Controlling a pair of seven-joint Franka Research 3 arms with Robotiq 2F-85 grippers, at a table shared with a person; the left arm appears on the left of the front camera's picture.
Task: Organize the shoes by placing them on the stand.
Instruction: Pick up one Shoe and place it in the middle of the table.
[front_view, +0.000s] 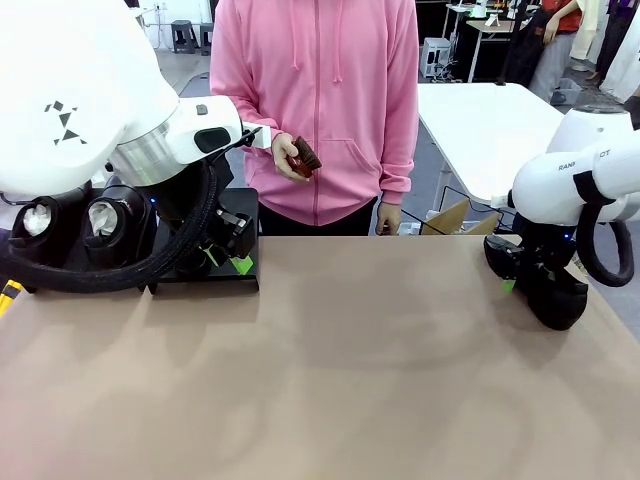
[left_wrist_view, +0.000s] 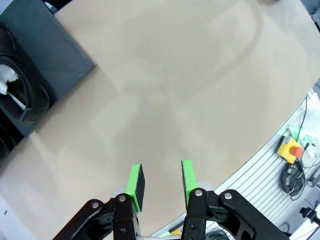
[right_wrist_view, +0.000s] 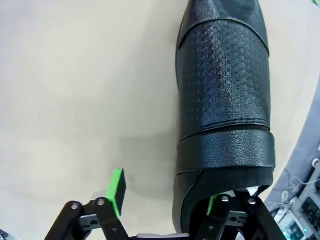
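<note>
Two glossy black shoes (front_view: 65, 228), stuffed with white paper, side by side on the black stand (front_view: 205, 278) at far left, evidently already placed. A third shoe (right_wrist_view: 225, 100) flat on the table at far right, straddled at the side wall by the right gripper (right_wrist_view: 165, 195), one finger inside, fingers apart, seemingly ready to lift. Left gripper (left_wrist_view: 160, 181) beside the stand, fingers apart, empty. Beyond, a person's hand (front_view: 292, 158) with a small brown object (front_view: 307, 153).

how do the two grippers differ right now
The left gripper hangs over bare table with nothing between its pads. The right gripper straddles the side wall of a black shoe, one finger inside it. The left sits beside the stand; the right is at the table's opposite end. Both have green pads.
</note>
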